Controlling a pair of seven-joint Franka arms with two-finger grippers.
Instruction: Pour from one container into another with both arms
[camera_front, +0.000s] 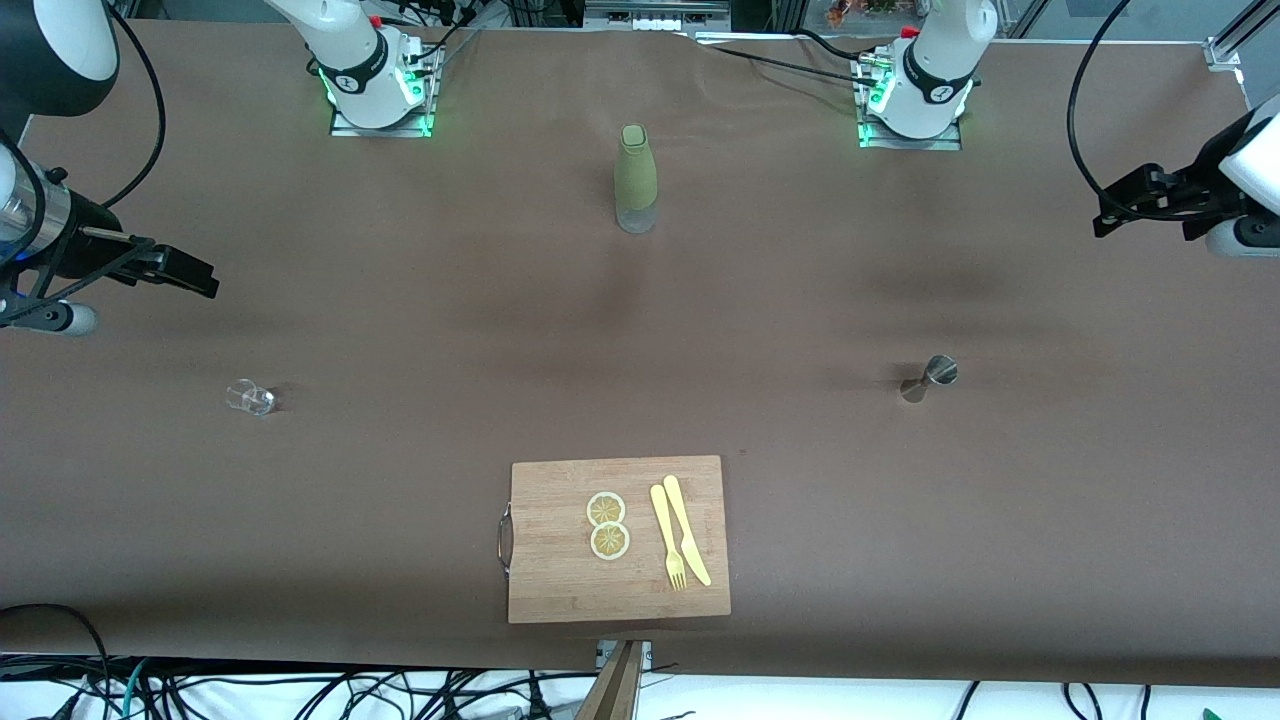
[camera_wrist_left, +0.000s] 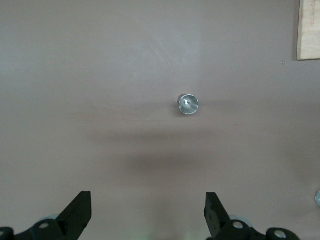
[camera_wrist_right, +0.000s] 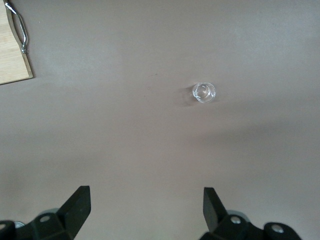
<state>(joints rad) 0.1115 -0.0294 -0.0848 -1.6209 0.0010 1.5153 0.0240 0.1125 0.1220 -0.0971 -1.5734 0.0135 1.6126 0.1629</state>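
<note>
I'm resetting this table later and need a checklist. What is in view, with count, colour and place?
bottle: 1, olive green, between the arm bases
glass: 1, clear, toward the right arm's end
jigger: 1, steel, toward the left arm's end
board: 1, wooden, nearest the front camera
lemon slices: 2, yellow, on the board
fork: 1, yellow, on the board
knife: 1, yellow, beside the fork
left hand: 1, black, open, above the jigger's end
right hand: 1, black, open, above the glass's end
</note>
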